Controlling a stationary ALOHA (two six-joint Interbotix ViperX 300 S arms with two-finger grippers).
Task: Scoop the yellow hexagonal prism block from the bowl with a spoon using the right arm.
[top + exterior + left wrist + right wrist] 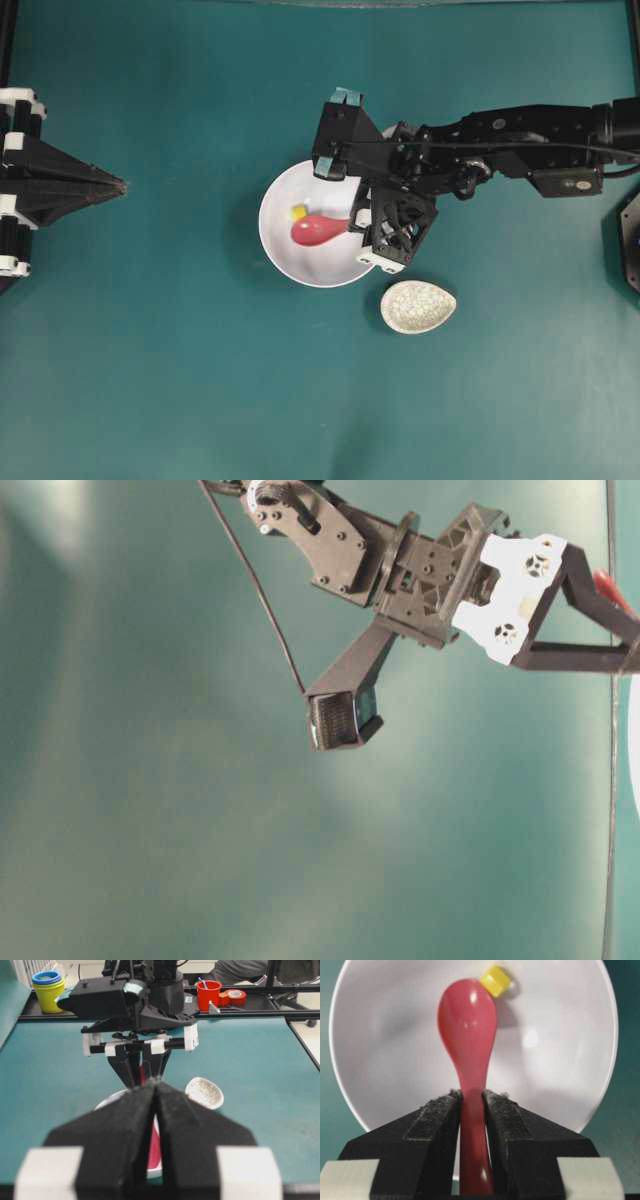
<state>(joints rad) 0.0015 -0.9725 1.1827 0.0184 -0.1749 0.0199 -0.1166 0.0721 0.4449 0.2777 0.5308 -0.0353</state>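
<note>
The white bowl [285, 255] [560, 1060] sits mid-table. Inside it lies the yellow hexagonal prism block [298, 212] [495, 981], just off the tip of the pink-red spoon [318, 230] [468, 1025]. My right gripper [352, 227] [472, 1097] is shut on the spoon's handle, with the scoop pointing left over the bowl's floor. The block touches or nearly touches the scoop's far left rim. My left gripper [122, 186] [157, 1082] rests at the table's left edge, its fingers [132, 1110] pressed together on nothing, pointing toward the bowl [107, 1100].
A small speckled off-white oval dish [418, 306] [204, 1092] lies just right of and below the bowl. At the table's far end stand stacked yellow and blue cups [48, 987], a red cup [208, 994] and a tape roll [235, 996].
</note>
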